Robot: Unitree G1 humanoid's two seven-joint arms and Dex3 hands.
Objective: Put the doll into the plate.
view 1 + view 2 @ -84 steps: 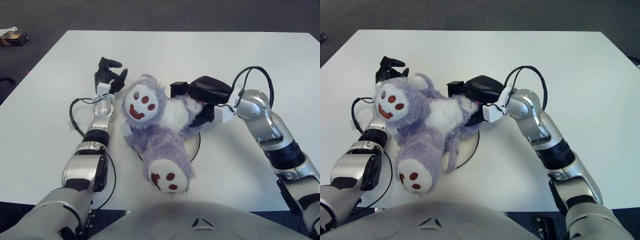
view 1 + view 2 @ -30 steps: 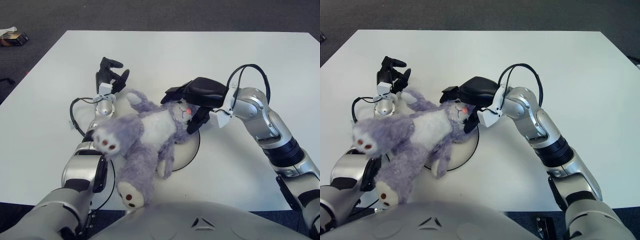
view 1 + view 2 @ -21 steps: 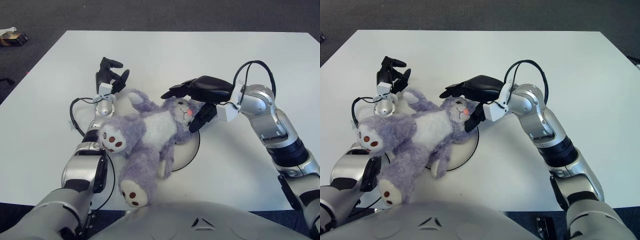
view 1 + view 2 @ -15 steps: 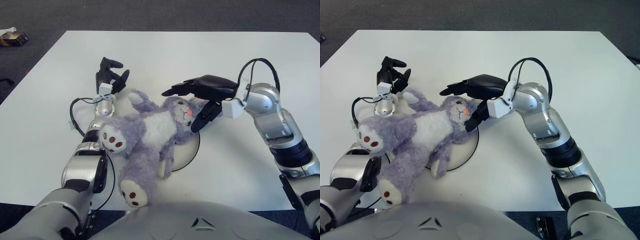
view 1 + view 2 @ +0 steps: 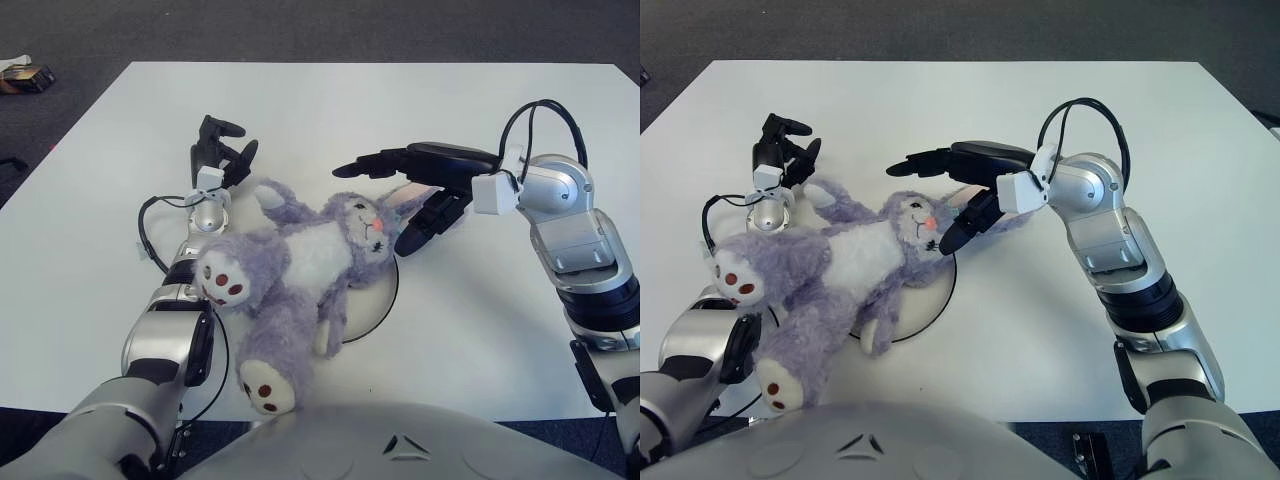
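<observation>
Doll [image 5: 300, 270]: purple plush, on its back, head at 2 o'clock, feet at 7. Head + chest over the plate; legs hang off it onto the table toward 7–8 o'clock.
Plate [image 5: 378, 305]: white, dark rim, mostly hidden under doll; only the 4 o'clock arc shows.
Table [image 5: 480, 330]: white; carries plate + doll.
R hand [image 5: 425, 190]: at 2–3 o'clock of doll's head, fingers spread, holding nothing, just beside the ear.
L hand [image 5: 220, 155]: at 11 o'clock of doll, near its raised arm; fingers loosely curled, grasp nothing.
Change: 1 s ago R hand was clamped on the head; since then it let go + drew back to 3 o'clock. Doll hasn't shifted since.
Meaning: release done; doll looks placed, though only partly on plate. Prob. only retreat left.
</observation>
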